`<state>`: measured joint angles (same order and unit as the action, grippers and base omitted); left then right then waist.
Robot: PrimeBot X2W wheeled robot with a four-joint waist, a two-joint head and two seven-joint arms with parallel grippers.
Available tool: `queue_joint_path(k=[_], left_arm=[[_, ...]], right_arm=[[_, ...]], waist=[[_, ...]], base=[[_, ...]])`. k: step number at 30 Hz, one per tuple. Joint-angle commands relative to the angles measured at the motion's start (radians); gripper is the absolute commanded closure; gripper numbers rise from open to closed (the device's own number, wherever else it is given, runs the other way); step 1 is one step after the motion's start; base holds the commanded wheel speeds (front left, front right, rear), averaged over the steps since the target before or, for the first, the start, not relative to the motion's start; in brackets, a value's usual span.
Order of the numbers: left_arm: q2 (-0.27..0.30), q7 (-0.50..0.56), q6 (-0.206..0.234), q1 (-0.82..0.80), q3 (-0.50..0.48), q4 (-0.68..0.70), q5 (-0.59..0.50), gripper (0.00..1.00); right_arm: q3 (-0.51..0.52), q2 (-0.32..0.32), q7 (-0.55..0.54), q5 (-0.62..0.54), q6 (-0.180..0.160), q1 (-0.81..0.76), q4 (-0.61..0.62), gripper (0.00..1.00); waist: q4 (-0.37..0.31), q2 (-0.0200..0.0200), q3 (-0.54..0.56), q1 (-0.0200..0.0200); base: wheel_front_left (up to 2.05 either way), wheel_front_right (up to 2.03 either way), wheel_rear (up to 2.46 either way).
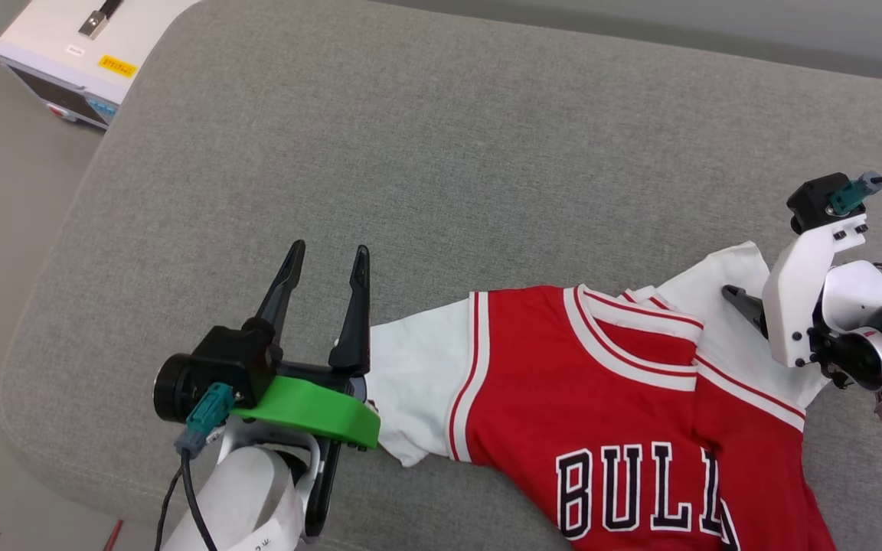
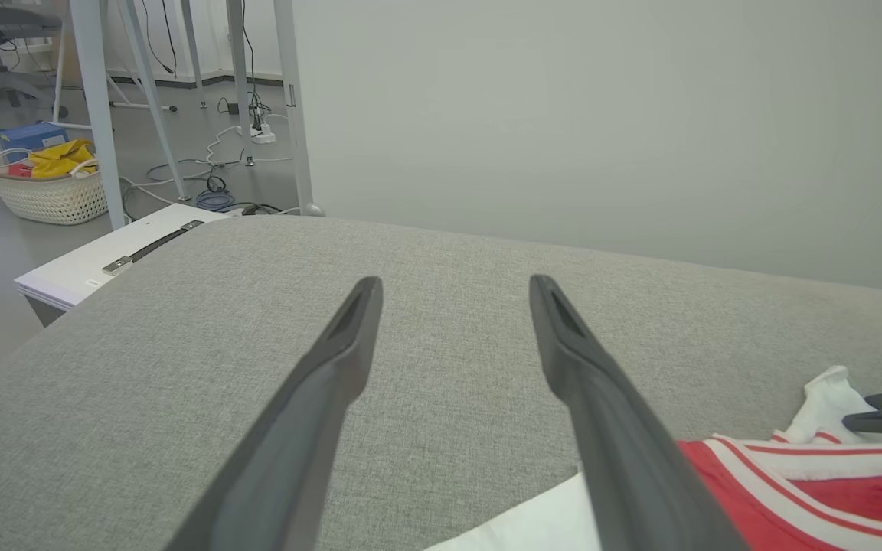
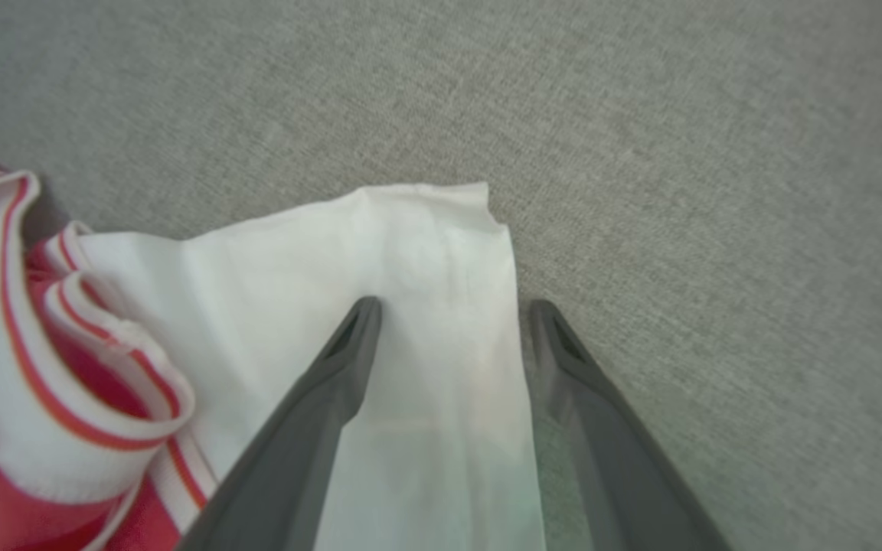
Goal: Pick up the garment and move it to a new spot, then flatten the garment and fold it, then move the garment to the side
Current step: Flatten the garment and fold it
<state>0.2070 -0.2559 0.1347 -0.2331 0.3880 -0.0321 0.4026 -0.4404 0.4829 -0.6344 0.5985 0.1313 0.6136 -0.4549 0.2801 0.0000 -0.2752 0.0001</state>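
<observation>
Grey woven cushion [image 1: 441,153] stretches wide under the head camera, and on its near right part lies the garment [image 1: 586,383], red chest up, black lettering facing us, the lower body running off the bottom edge. Its striped collar is rumpled and both white sleeves reach outward. Over the far sleeve we have the right gripper [image 3: 454,304], fingers spread wide: one sits above the white cloth, the other just off the sleeve's edge over bare cushion, pinching nothing. On the other side, the left gripper [image 1: 331,249] hovers just beside the near sleeve, fingers apart too and pointing out over bare fabric. Beyond the cushion's corner, a white box [image 1: 66,53] stands on the floor, a basket [image 2: 47,191] farther back.
</observation>
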Motion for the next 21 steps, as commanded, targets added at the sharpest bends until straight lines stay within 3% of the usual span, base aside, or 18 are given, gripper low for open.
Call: queue_joint_path(k=[1,6,7,8,9,15,21], left_arm=[[-0.011,-0.006,-0.007,-0.019,-0.003,-0.005,-0.012,0.0],[-0.025,-0.006,-0.017,-0.011,-0.017,-0.017,-0.022,0.0],[-0.027,-0.006,-0.019,-0.009,-0.02,-0.019,-0.023,0.0],[-0.029,-0.006,-0.021,-0.007,-0.022,-0.021,-0.025,0.0],[-0.03,-0.006,-0.025,-0.005,-0.024,-0.024,-0.026,0.0],[-0.019,-0.006,-0.034,0.01,-0.037,-0.054,-0.024,0.0],[0.007,0.029,-0.047,0.019,-0.042,-0.095,-0.004,0.0]], right_arm=[[-0.034,0.002,-0.019,0.025,-0.001,0.01,-0.025,0.0],[-0.159,0.007,-0.133,0.106,-0.001,0.002,-0.091,0.0],[-0.17,0.007,-0.152,0.122,-0.001,-0.002,-0.101,0.17],[-0.182,0.007,-0.171,0.14,-0.001,-0.003,-0.108,0.79],[-0.192,0.008,-0.178,0.155,-0.001,-0.002,-0.109,1.0],[-0.213,0.005,-0.128,0.201,-0.001,0.043,-0.103,1.0],[-0.12,0.022,0.038,0.216,-0.001,0.074,-0.096,1.0]], waist=[[0.019,0.0,-0.023,-0.0001],[0.018,0.0,-0.019,-0.0001],[0.017,0.0,-0.017,-0.0001],[0.016,0.0,-0.014,-0.0001],[0.014,0.0,-0.012,-0.0001],[-0.018,0.0,0.011,-0.0001],[-0.047,0.0,0.058,-0.0001]], base=[[0.0,0.0,0.0],[0.0,0.0,0.0],[0.0,0.0,0.0],[0.0,0.0,0.0],[0.0,0.0,0.0],[0.0,0.0,0.0],[0.0,0.0,0.0]])
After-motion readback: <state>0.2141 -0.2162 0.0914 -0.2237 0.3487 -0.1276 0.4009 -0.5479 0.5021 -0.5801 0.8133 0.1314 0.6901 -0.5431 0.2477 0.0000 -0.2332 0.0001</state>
